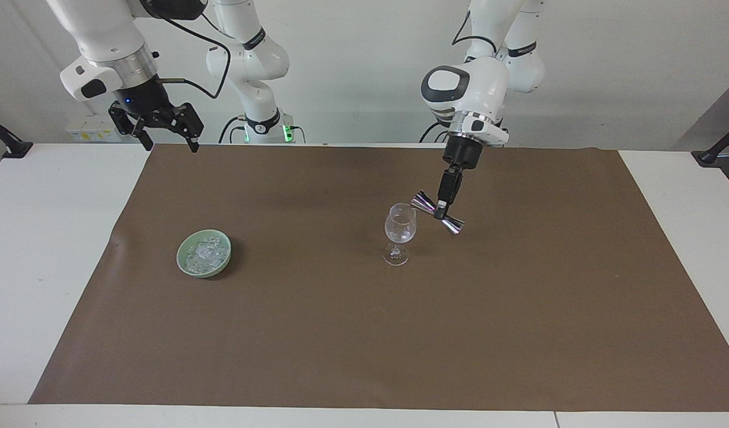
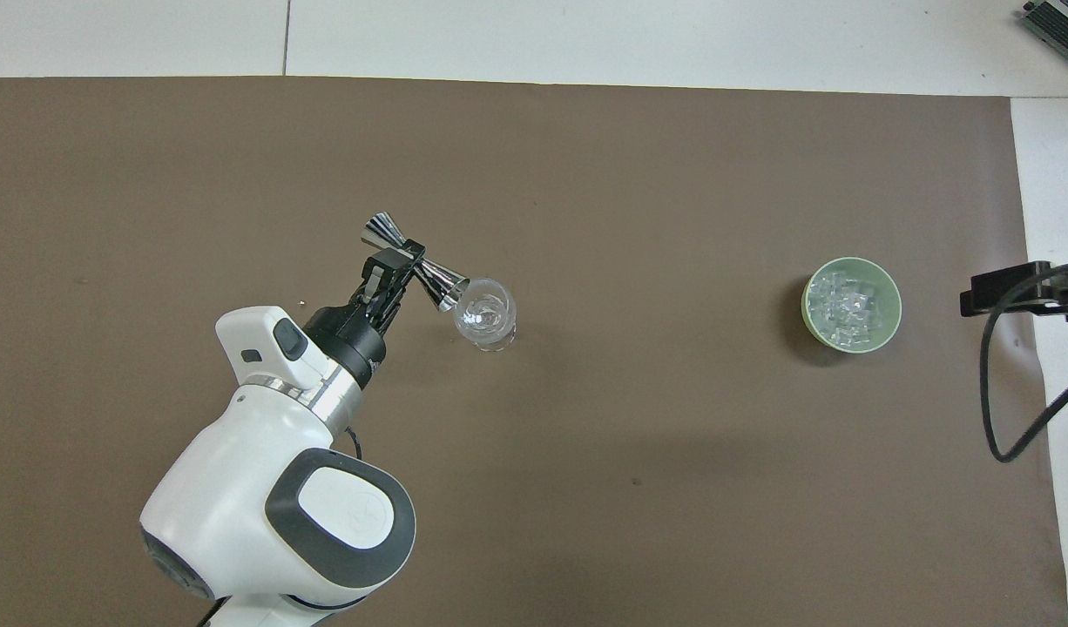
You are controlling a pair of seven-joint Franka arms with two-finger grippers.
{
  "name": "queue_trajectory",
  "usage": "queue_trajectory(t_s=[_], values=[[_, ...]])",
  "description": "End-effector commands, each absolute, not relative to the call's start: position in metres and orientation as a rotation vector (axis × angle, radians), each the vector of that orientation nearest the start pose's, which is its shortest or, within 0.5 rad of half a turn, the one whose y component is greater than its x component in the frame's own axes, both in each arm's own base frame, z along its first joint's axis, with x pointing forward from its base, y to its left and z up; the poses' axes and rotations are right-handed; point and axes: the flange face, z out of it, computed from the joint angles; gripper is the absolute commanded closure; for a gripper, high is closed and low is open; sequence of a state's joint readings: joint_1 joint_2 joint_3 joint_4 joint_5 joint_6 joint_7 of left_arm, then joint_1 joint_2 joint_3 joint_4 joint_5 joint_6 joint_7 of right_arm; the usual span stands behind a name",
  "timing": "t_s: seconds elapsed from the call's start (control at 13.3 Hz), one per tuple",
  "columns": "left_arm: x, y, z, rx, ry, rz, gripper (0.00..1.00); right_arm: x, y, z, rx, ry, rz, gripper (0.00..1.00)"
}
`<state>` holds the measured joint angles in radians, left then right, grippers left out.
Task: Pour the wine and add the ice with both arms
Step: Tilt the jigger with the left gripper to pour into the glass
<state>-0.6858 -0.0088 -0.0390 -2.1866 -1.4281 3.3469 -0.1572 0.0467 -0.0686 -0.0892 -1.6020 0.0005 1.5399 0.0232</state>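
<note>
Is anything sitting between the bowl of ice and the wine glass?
Nothing visible. Only bare brown mat lies between the green bowl of ice and the wine glass. The jigger, held by the left tool, hangs beside the glass toward the left arm's end.

Brown mat (image 1: 341,333) on white table (image 1: 43,238)

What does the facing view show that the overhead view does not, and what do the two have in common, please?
Both views show the right pincer, open, waiting above the table edge at the right arm's end, but only the facing view shows that arm's base. Only the overhead view looks straight into the wine glass's bowl. Both show the left pincer shut on the tilted jigger by the wine glass, and the green bowl of ice.
</note>
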Motion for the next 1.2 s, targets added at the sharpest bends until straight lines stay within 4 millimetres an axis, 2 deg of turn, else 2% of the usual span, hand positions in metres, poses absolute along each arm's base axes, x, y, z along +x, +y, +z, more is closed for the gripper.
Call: queue_trajectory(t_s=[0.0,0.23,0.68,0.9,1.13], values=[[0.470,-0.279,0.462,1.990,0.984,0.771,1.00,0.524,-0.023,0.644,-3.113,0.125,-0.011,0.00],[0.471,-0.280,0.456,2.126,0.783,0.868,1.00,0.524,-0.023,0.644,-3.113,0.125,-0.012,0.00],[0.476,-0.283,0.463,2.101,0.798,0.877,1.00,0.524,-0.023,0.644,-3.113,0.125,-0.012,0.00],[0.477,-0.283,0.462,2.060,0.841,0.747,1.00,0.524,-0.023,0.644,-3.113,0.125,-0.012,0.00],[0.491,-0.258,0.460,1.950,1.007,0.580,1.00,0.524,-0.023,0.644,-3.113,0.125,-0.012,0.00]])
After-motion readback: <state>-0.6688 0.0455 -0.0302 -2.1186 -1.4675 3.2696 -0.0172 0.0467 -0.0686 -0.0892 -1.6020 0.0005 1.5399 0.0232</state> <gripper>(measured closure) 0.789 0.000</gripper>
